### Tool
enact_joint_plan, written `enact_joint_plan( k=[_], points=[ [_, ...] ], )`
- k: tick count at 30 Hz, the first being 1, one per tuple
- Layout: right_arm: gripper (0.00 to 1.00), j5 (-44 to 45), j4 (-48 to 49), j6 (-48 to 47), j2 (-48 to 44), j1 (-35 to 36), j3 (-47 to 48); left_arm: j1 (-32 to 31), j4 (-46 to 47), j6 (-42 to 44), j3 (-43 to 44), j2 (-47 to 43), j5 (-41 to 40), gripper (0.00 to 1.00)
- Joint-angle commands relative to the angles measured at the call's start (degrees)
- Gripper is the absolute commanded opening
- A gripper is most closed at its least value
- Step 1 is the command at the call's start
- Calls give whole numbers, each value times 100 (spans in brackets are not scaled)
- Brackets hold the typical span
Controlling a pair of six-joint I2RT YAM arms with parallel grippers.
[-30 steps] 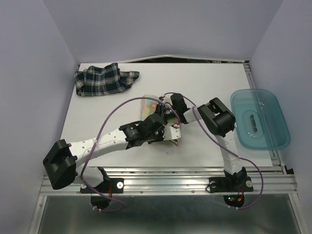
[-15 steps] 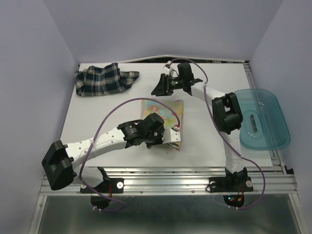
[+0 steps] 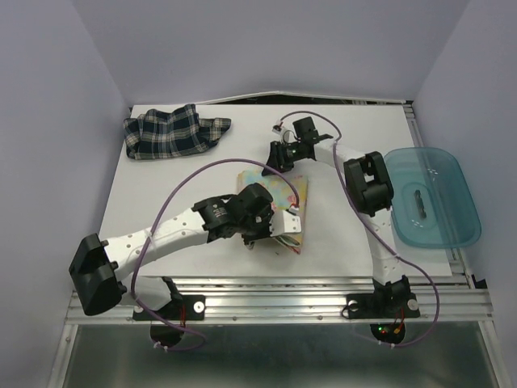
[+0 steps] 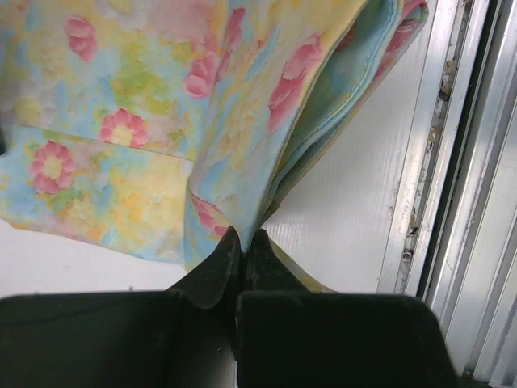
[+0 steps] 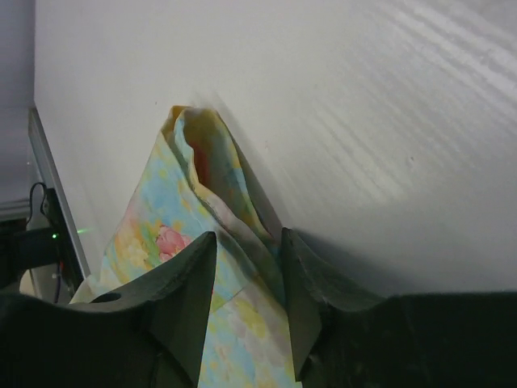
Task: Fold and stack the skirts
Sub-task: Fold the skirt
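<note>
The pastel floral skirt [image 3: 279, 190] lies partly folded in the middle of the table. My left gripper [image 3: 279, 234] is shut on its near edge; the left wrist view shows the fingertips [image 4: 242, 236] pinching a fold of the skirt [image 4: 121, 162] well above the table. My right gripper [image 3: 272, 158] is at the skirt's far edge. In the right wrist view its jaws [image 5: 246, 238] stand apart with a raised corner of the skirt [image 5: 161, 226] between them. The dark plaid skirt [image 3: 171, 132] lies crumpled at the far left corner, away from both grippers.
A translucent teal bin [image 3: 428, 198] sits off the table's right side. The white table [image 3: 186, 186] ends in metal rails [image 3: 283, 283] at the near edge, close to my left gripper. Purple walls enclose the back and sides.
My right gripper left the near part of the floral skirt, swung to the far side of the table, then came down to the skirt's far edge. The skirt has spread out. My left gripper kept its grip.
</note>
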Motion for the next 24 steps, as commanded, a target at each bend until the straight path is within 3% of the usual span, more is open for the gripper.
enact_joint_plan(
  k=[1, 3, 7, 24],
  points=[
    [43, 5, -411, -511, -37, 54, -328, -30, -107, -84, 599, -37, 149, 0],
    [31, -74, -324, -529, -151, 185, -661, -30, -151, -58, 775, 16, 131, 0],
    [20, -319, -166, -468, -397, 317, -1223, -12, -169, 12, 978, 148, -26, 0],
    [18, -838, 511, 16, -1241, 801, -2490, 813, 429, 689, 1014, 956, 25, 0]
  ],
)
